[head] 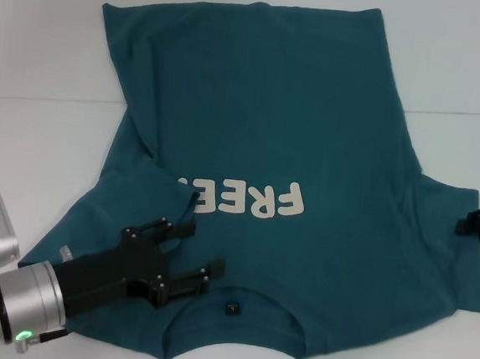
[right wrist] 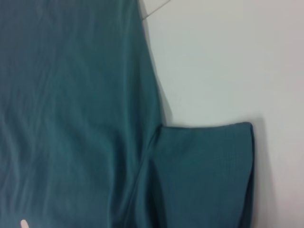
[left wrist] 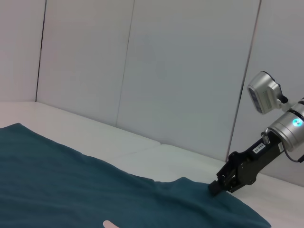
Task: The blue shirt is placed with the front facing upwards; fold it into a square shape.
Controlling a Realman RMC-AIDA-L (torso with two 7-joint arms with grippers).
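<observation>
Lying face up on the white worktop [head: 40, 61], the blue shirt [head: 294, 134] has its left sleeve folded inward. Left pincer [head: 190, 255] hovers spread over that sleeve. Right pincer [head: 474, 223] sits at the right sleeve edge; grip cannot be told.

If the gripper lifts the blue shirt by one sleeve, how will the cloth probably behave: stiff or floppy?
Probably floppy: the blue shirt lies flat on the table with soft wrinkles, and its left sleeve is already folded over the chest beside the open left gripper. It would likely drape and drag rather than hold shape. The right gripper at the other sleeve edge suggests both sides need support.
</observation>
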